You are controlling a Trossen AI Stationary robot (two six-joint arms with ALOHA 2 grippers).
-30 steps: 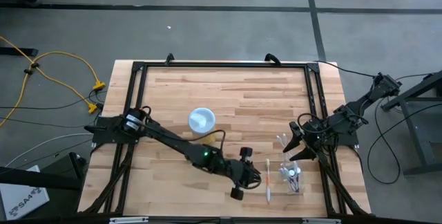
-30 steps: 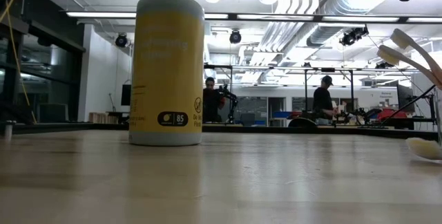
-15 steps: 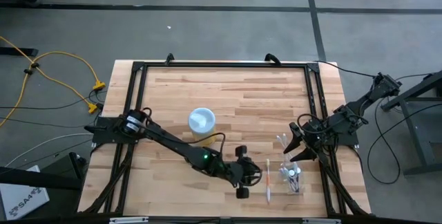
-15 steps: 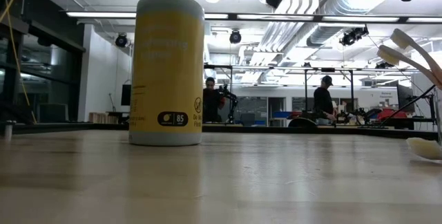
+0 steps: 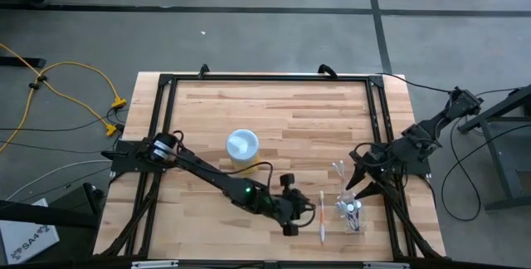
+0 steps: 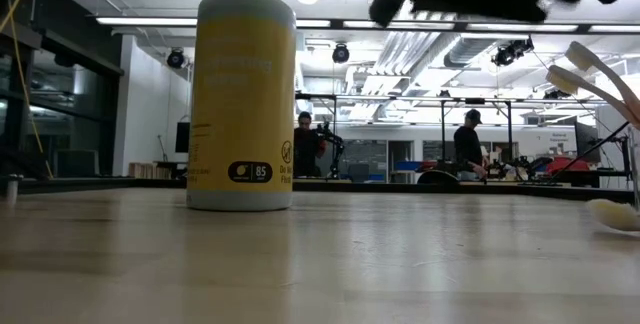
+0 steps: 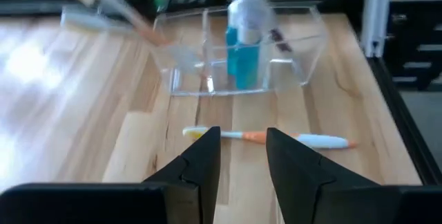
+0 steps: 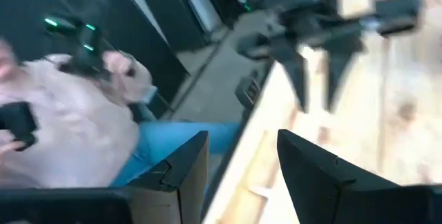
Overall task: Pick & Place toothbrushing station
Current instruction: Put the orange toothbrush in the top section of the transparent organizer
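Observation:
A clear plastic holder [image 5: 350, 213] stands near the table's near right corner. It holds white-capped teal bottles [image 7: 242, 61], and toothbrushes [image 6: 598, 74] lean out of it. One toothbrush with a white and orange handle [image 5: 322, 217] lies flat on the wood just left of the holder. It also shows in the left wrist view [image 7: 276, 138]. My left gripper [image 5: 304, 207] is open, its fingers pointing at this toothbrush from the table's left, short of touching it. My right gripper [image 5: 352, 176] is open and empty, just beyond the holder's far side.
A yellow canister with a white lid [image 5: 241, 145] stands upright at mid-table, left of the work. Black frame rails [image 5: 377, 136] run along the table's edges. A person in a pink top [image 8: 62, 127] sits beyond the table.
My left gripper has come down toward the toothbrush lying on the table and turned slightly. In the low view its dark body has dropped into the picture from the top. The toothbrush and the holder have stayed in place.

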